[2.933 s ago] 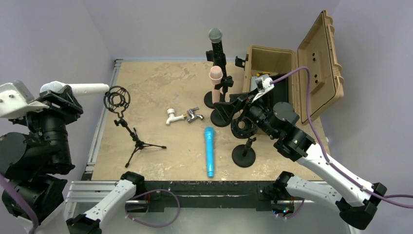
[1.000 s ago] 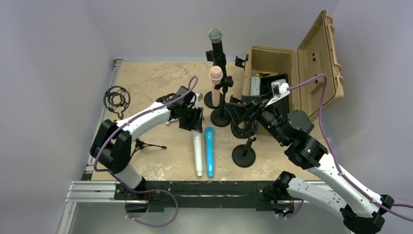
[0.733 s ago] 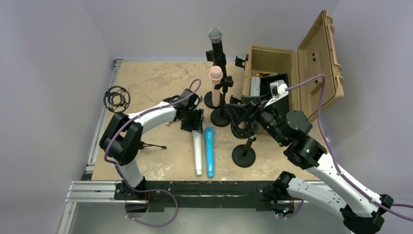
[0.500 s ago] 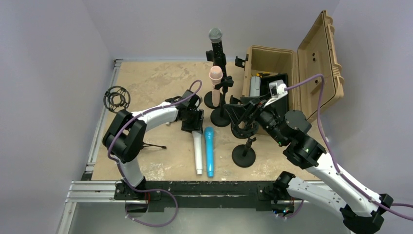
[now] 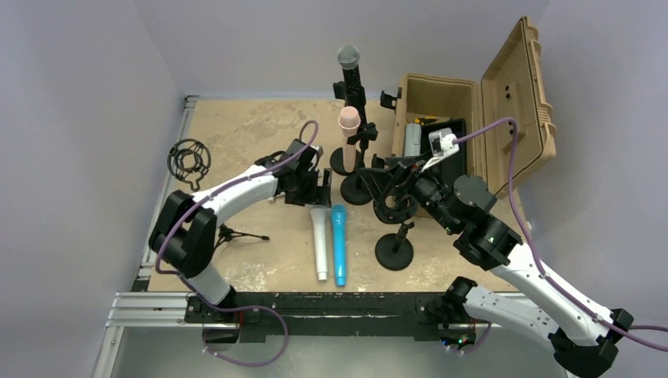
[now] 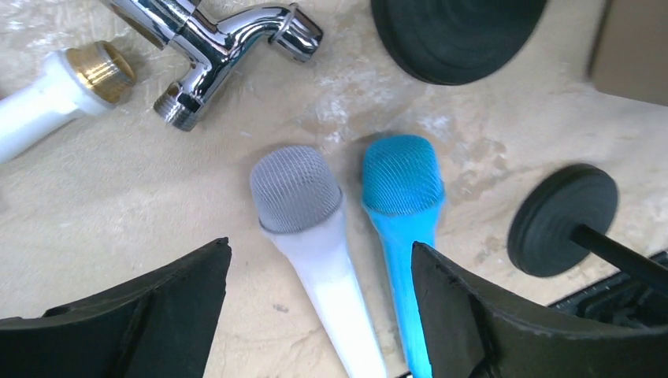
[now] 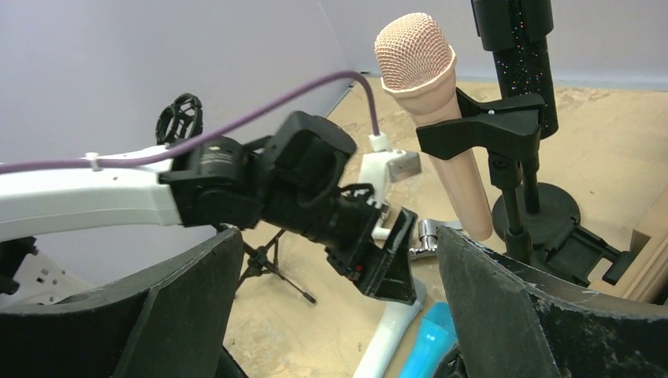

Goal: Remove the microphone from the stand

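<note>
Waiting in stands: a pink microphone (image 5: 349,130) gripped upright by a black clip (image 7: 488,126), and a black microphone (image 5: 350,75) on a taller stand just behind it, both at the far middle of the desk (image 5: 236,134).
Lying flat: a white microphone (image 5: 319,244) and a blue microphone (image 5: 339,244) side by side, touching or nearly so, heads pointing away from the arms.
Left claw (image 6: 319,256): released, fingers spread wide, hovering low over the head of the white microphone and grasping nothing.
Right claw (image 7: 339,240): released too, fingers apart and empty, aimed toward the pink microphone but short of it.
Likely step: the pink one looks like the next to come out, the right claw being the one lined up on it.
Risk, tipping: the pink microphone's stand (image 5: 358,191) rests on a round base that nothing holds down; a sideways tug against the tight clip could topple it.
Risk, neighbours: the taller stand is just beside, so a falling or dragged stand may take the black microphone with it.
Risk, arms: the left claw sits to the left of the right claw's target in the right wrist view; reaching forward before it clears could knock them together.
Risk, grip: the pink body tapers and looks smooth, so a shallow pinch may slip, and closing too low would catch the clip instead.
Risk, clutter: the chrome tap (image 6: 228,47) and an empty stand (image 5: 394,252) lie near enough to be swept by a low arm.
</note>
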Robot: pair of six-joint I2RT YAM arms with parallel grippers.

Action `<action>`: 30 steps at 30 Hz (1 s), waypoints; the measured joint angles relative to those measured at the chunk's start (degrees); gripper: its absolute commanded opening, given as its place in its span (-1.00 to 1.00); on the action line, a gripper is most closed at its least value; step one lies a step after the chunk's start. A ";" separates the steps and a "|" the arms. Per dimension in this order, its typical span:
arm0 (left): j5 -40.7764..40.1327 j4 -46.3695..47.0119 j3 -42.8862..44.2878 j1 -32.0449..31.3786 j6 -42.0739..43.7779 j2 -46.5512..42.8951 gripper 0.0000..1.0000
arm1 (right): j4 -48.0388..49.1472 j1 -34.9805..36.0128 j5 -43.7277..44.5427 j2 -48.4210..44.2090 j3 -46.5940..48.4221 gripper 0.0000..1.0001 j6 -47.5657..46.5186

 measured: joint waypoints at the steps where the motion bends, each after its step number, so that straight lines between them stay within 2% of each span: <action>1: 0.00 -0.50 0.00 0.00 0.09 -1.51 0.72 | -0.04 0.00 -0.07 0.07 0.00 0.89 0.00; 3: -0.13 -1.97 0.02 0.00 0.26 -5.14 0.74 | 0.02 0.00 -0.13 0.07 0.00 0.96 0.20; 8: -0.39 -7.48 1.09 0.00 2.71 -19.41 0.75 | 1.03 -0.02 -0.17 0.59 -0.33 0.97 0.87; 13: -1.05 -12.66 6.78 0.00 7.93 -38.16 0.75 | 3.26 0.00 -2.64 4.20 -0.90 0.90 0.83; 16: -4.09 -14.78 9.92 0.00 10.16 -47.45 0.79 | 5.64 1.09 -4.48 7.96 -0.90 0.88 1.16; 20: -11.80 -16.72 12.17 0.00 11.17 -59.14 0.80 | 10.10 8.33 -3.02 14.38 -0.63 0.87 2.47; 25: -22.23 -18.03 13.03 0.00 11.65 -68.13 0.79 | 16.02 19.65 -1.36 27.78 3.56 0.82 5.84; 27: -26.01 -18.38 11.74 0.00 11.65 -70.58 0.79 | 20.50 21.90 -1.40 33.05 4.66 0.73 8.59; 30: -29.31 -20.41 9.86 0.00 11.61 -72.72 0.78 | 29.16 23.43 -1.38 39.76 4.70 0.70 13.25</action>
